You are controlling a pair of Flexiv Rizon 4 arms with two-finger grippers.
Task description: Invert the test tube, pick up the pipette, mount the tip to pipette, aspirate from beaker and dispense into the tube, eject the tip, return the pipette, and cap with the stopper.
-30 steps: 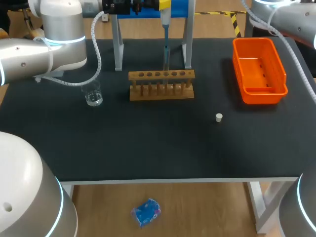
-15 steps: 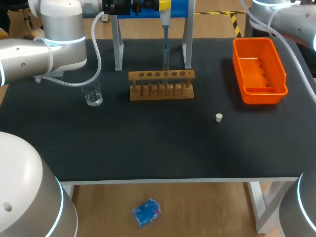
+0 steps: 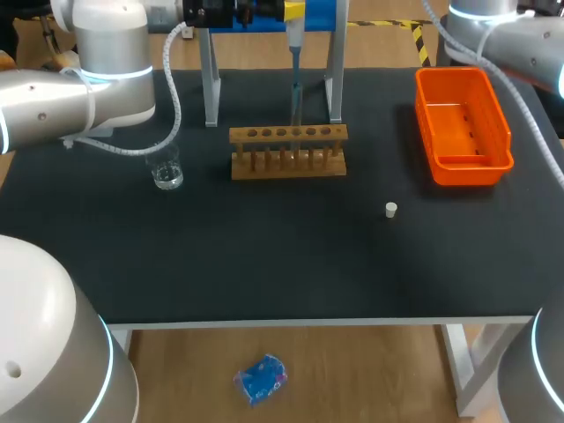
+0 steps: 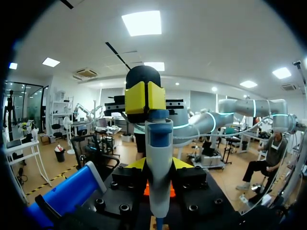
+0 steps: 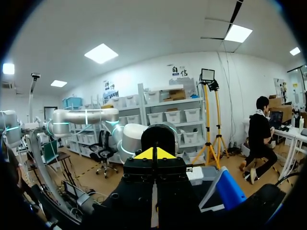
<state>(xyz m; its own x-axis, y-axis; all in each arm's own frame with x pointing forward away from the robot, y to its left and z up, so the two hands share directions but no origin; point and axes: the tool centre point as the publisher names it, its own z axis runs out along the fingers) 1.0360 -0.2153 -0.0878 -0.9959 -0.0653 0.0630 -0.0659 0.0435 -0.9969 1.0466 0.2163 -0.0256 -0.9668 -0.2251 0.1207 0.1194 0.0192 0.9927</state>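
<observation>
Right arm (image 3: 507, 31) has shifted slightly; left hand (image 4: 159, 165) clasps the pipette (image 4: 159, 139).

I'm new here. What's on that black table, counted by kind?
Glass beaker: 1
Wooden rack: 1
Orange bin: 1
White stopper: 1
Blue stand: 1
Total: 5

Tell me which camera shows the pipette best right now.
Left wrist view: the pipette stands close up in the middle, the left tool's yellow tips on either side of it. Head view shows it small and thin, hanging at the blue stand behind the wooden rack. Right wrist view shows none of it.
</observation>
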